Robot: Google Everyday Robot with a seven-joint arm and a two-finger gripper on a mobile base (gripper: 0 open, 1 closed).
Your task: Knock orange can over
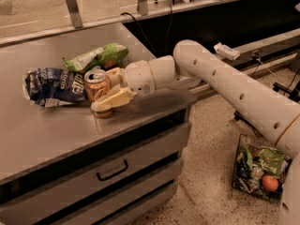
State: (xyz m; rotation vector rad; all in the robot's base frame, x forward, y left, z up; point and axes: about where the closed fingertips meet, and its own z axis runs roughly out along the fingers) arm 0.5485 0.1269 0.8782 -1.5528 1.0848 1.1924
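The orange can (96, 87) stands upright on the steel counter (51, 135), near its front right part. My gripper (104, 89) reaches in from the right at can height. Its cream fingers are spread: the near finger (113, 99) lies across the can's lower front and the far finger (114, 72) sits behind the can's right side. The can's right side is between them, partly hidden. The gripper is partly open.
A dark blue snack bag (51, 86) lies just left of the can. A green snack bag (96, 56) lies behind it. The counter has drawers below (112, 170). A basket of groceries (260, 172) stands on the floor at the right.
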